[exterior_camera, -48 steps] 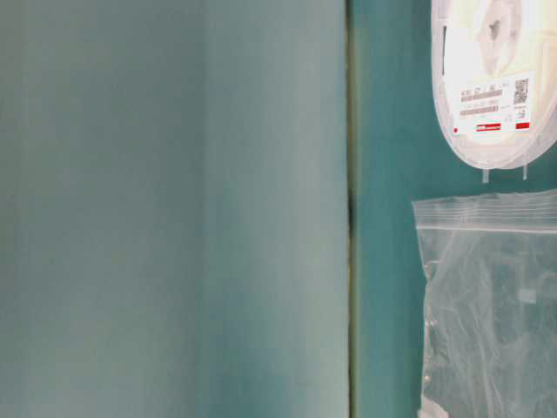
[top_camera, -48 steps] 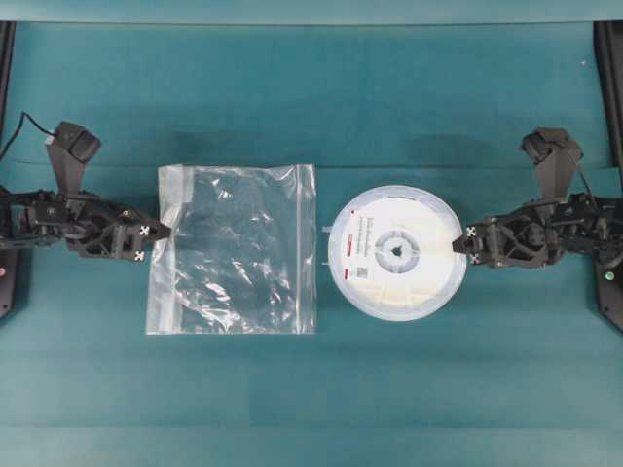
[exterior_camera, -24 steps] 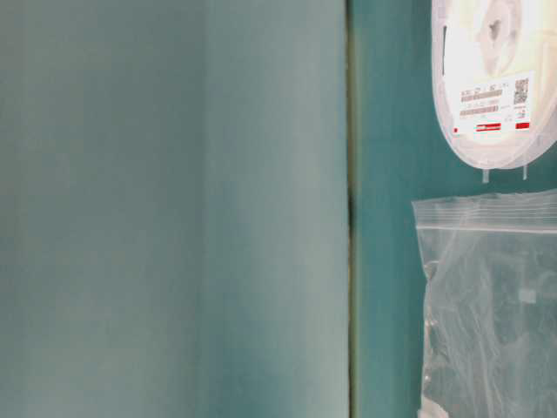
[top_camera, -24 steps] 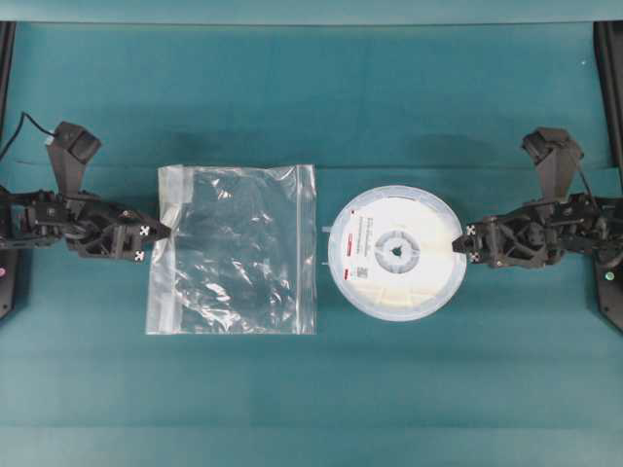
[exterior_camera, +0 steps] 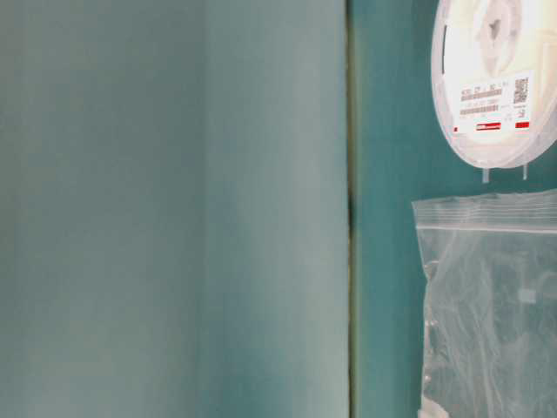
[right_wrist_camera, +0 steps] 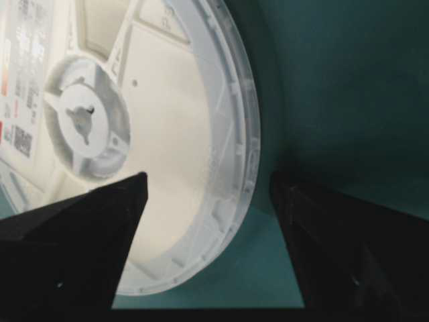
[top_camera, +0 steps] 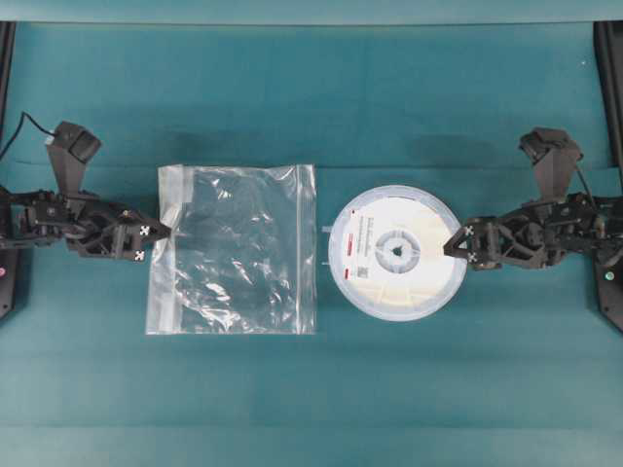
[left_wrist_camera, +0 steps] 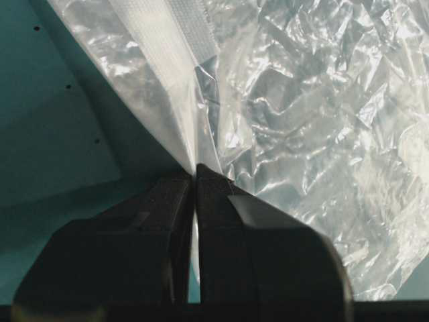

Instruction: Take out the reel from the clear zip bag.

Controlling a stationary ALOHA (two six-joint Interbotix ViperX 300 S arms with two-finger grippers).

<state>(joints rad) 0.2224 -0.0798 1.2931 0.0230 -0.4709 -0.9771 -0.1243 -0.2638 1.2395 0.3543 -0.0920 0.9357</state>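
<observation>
The left gripper [top_camera: 156, 243] pinches the edge opposite the zip of the clear zip bag [top_camera: 234, 249], which lies flat on the teal table [top_camera: 311, 389]. Just right of the bag rests the reel [top_camera: 396, 252], outside it; the right gripper [top_camera: 461, 243] straddles its rim, jaws apart

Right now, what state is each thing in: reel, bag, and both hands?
reel: out of the bag, lying flat on the table, label up, its rim between the spread fingers of the right hand.
clear zip bag: empty, crinkled, flat on the table, apart from the reel.
left hand: shut on the bag's edge.
right hand: open, not gripping the reel.
</observation>
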